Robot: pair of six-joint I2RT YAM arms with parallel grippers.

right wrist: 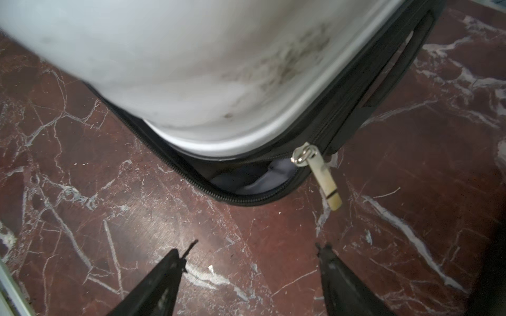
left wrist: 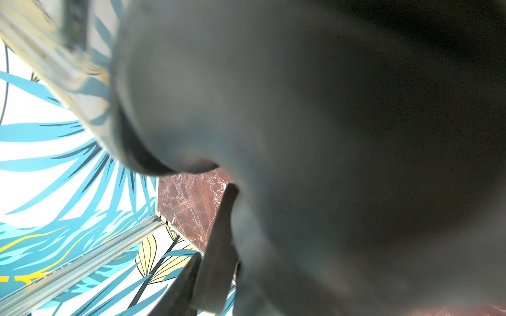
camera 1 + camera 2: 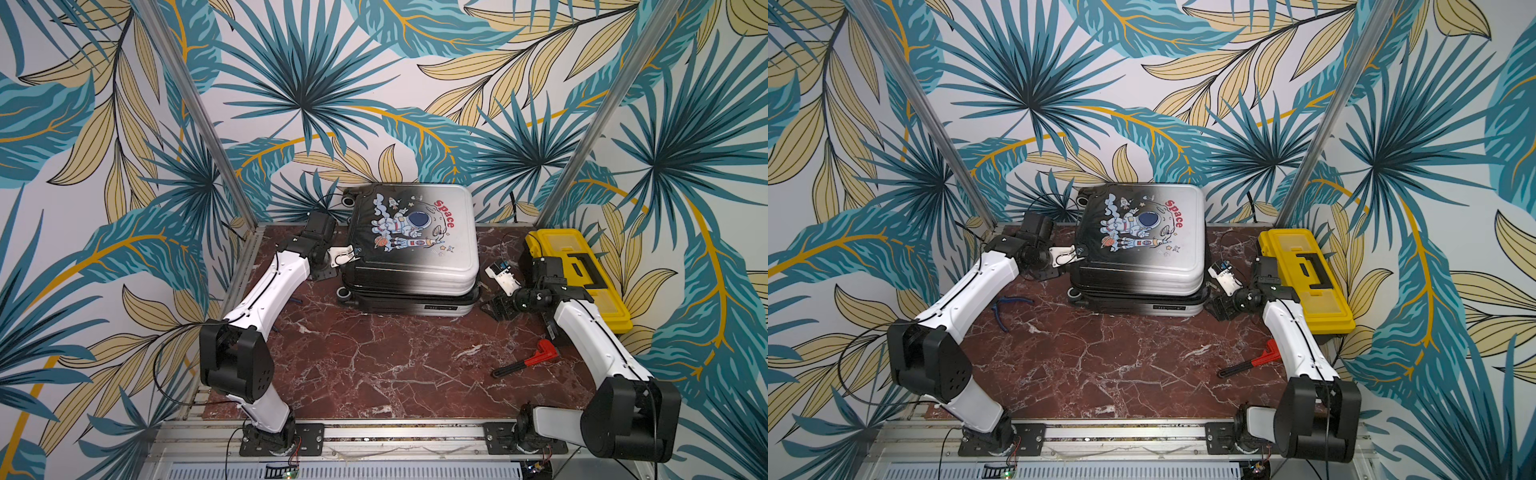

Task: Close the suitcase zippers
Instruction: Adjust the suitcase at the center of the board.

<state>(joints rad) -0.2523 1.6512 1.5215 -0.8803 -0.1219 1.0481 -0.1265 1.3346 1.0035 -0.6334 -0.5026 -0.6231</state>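
Suitcase [image 3: 411, 249] is laid flat on the counter [image 3: 374, 365] between both hands. The right hand [image 1: 256, 246] is spread, empty, with the gaping zippers [image 1: 241, 201] just ahead of it. The left hand [image 3: 351, 252] is seen at the wheeled end; its grip cannot be told.

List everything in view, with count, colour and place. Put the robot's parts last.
table: one, red-brown marble, under everything.
suitcase: one, black fading to white, lying flat at the back middle.
zipper: one band, dark, round the suitcase seam; gaping at one corner, grey lining showing.
zipper pull: one, pale, hanging at that corner.
toolbox: one, yellow with black handle, back on the robot's right.
wrench: one, red with black handle, in front of the toolbox.
pliers: one, blue-handled, on the robot's left.
left end effector: one, black, at the suitcase's wheeled end.
right end effector: one, black, fingers apart and empty, facing the open corner.
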